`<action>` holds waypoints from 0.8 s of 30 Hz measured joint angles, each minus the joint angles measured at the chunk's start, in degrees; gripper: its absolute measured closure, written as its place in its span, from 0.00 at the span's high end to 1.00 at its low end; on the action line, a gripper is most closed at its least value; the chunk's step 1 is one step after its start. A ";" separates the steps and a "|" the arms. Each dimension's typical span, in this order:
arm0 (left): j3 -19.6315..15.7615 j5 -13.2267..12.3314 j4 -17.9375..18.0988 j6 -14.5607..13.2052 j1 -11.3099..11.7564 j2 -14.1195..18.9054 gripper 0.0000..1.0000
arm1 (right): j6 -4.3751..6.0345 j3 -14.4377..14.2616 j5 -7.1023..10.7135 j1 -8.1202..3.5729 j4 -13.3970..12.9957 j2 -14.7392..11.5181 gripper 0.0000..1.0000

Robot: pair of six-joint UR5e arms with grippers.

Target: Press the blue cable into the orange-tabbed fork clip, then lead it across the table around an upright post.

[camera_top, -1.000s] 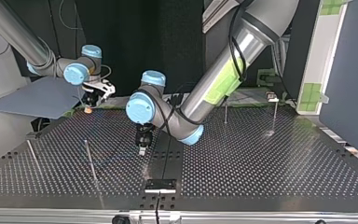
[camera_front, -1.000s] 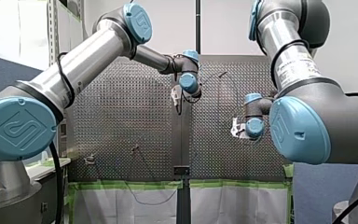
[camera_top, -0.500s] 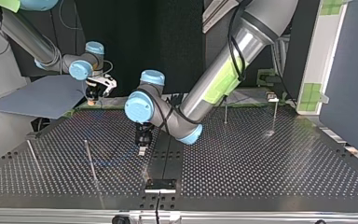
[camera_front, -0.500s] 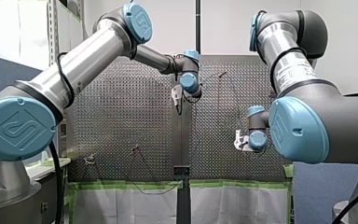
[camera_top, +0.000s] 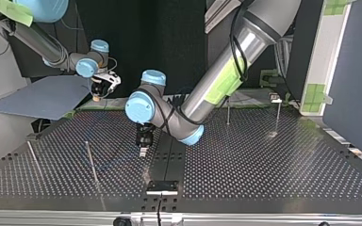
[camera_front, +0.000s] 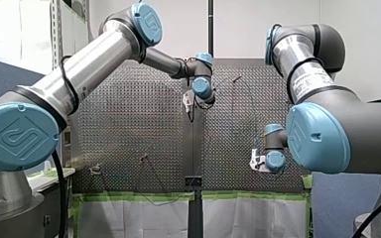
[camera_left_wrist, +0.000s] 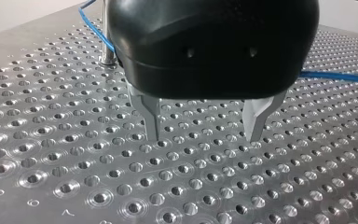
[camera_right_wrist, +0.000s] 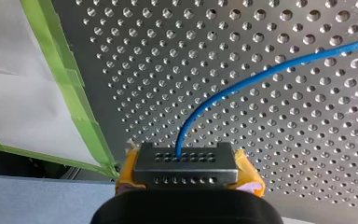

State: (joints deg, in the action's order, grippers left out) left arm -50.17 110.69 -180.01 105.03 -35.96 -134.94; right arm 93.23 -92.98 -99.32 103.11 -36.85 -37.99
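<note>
Currently my right gripper (camera_right_wrist: 186,163), yellow-padded, is clamped on the metal block at the end of the thin blue cable (camera_right_wrist: 261,74). The cable's long axis runs ahead of it, curving toward two o'clock over the perforated metal table (camera_right_wrist: 307,140). My left gripper (camera_left_wrist: 204,137): metal fingers (camera_left_wrist: 151,116) apart, nothing between.

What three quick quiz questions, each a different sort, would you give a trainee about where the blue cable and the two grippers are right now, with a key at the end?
1. True or false: my left gripper is clamped on the blue cable.
2. Pick one: in the right wrist view, the cable leads out from A) my right gripper, B) the green tape, C) my left gripper.
3. Fill in: in the left wrist view, the cable passes close by an upright ___ behind the gripper.

Key
1. False: its fingers are open and nothing is between them.
2. A.
3. post.
</note>
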 joint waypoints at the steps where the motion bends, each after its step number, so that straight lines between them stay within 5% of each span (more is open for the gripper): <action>1: 0.00 0.00 0.00 0.00 0.00 0.00 0.87 | 0.04 0.01 0.02 -0.02 -0.24 0.33 0.00; 8: 0.00 -0.06 0.00 0.00 -0.07 0.00 0.87 | 0.49 0.02 0.14 -0.05 -1.59 2.36 0.00; 24: 0.00 -0.14 -1.90 0.27 -0.09 0.00 0.87 | 0.60 0.11 0.35 -0.11 -2.00 2.60 0.00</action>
State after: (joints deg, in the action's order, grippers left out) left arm -50.17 110.55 -181.92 105.29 -36.05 -134.94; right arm 93.82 -92.87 -98.98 103.00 -38.85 -35.39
